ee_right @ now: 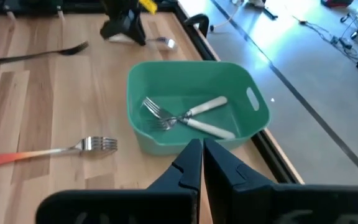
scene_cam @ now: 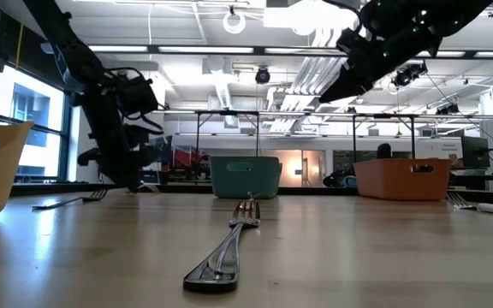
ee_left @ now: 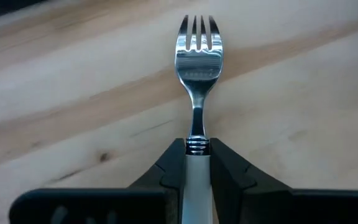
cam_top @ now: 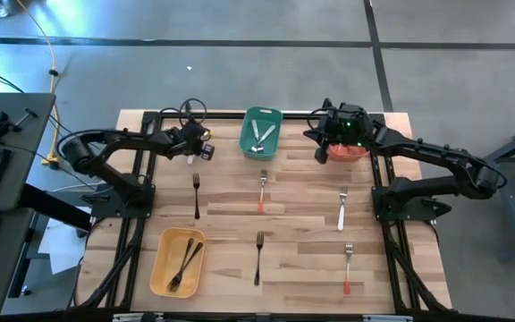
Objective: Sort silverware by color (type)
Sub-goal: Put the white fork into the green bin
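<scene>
From above, left end effector (cam_top: 206, 152) sits low on the wooden surface (cam_top: 302, 250) beside the green bin (cam_top: 261, 134). Its wrist view shows both fingers (ee_left: 229, 171) clamped on a white-handled fork (ee_left: 197, 59) lying flat. Right end effector (ee_right: 201, 163), pinched empty, hovers beside that bin.

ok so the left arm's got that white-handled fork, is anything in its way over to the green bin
Nothing visible. The left gripper is closed on the white-handled fork at the table's back-left. Only bare wood lies between it and the green bin, which already holds two white-handled forks. The right gripper hangs shut near the bin's other side.
</scene>
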Motion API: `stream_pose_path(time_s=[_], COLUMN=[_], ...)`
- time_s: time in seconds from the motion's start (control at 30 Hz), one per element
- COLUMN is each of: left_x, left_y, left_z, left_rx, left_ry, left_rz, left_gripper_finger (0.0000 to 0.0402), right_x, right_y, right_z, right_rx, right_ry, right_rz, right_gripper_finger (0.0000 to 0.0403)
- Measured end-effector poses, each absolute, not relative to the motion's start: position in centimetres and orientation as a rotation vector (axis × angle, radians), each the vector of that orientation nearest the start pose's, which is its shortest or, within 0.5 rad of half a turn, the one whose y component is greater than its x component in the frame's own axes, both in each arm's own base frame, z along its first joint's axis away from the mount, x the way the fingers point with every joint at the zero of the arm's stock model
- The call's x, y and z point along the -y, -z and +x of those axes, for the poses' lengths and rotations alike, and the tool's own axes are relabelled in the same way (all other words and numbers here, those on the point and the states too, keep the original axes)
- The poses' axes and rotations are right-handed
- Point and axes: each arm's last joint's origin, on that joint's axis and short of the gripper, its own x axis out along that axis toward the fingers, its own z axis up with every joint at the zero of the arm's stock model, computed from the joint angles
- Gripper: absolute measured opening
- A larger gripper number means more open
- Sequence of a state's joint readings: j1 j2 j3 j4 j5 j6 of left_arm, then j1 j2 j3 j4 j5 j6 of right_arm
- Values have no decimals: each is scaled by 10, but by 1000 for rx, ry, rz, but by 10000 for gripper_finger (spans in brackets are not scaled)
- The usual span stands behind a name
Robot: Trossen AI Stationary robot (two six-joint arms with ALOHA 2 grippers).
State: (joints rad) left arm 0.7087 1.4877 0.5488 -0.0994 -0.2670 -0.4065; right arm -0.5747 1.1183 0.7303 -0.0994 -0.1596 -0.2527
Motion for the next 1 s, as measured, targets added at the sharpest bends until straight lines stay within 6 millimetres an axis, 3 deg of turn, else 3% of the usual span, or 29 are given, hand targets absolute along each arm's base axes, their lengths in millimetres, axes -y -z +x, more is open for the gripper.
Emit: stream_pose_path(time_s=[0.2, 0.3, 0.53, 0.63, 0.77, 1.0], left_x=[-157, -152, -145, -150, -164, -188], left_y=[-152, -178, -247, -261, -262, -214], left_z=[179, 189, 238, 262, 295, 341], left_rx=[-706, -565, -280, -269, -295, -439], left_ry=[-1049, -1004, -791, -745, -677, -638], left_rz=[-569, -572, -563, -527, -526, -576], left_gripper_finger=[35, 35, 35, 35, 35, 35], right_x=[125, 125, 125, 126, 125, 125], right_y=[-255, -255, -256, -257, -256, -246], right_z=[202, 202, 202, 202, 202, 201], right_rx=[-541, -543, -531, -527, -532, -531], right_ry=[339, 338, 341, 343, 342, 341], right_rz=[-57, -56, -59, -53, -49, -59], right_gripper_finger=[0, 0, 0, 0, 0, 0])
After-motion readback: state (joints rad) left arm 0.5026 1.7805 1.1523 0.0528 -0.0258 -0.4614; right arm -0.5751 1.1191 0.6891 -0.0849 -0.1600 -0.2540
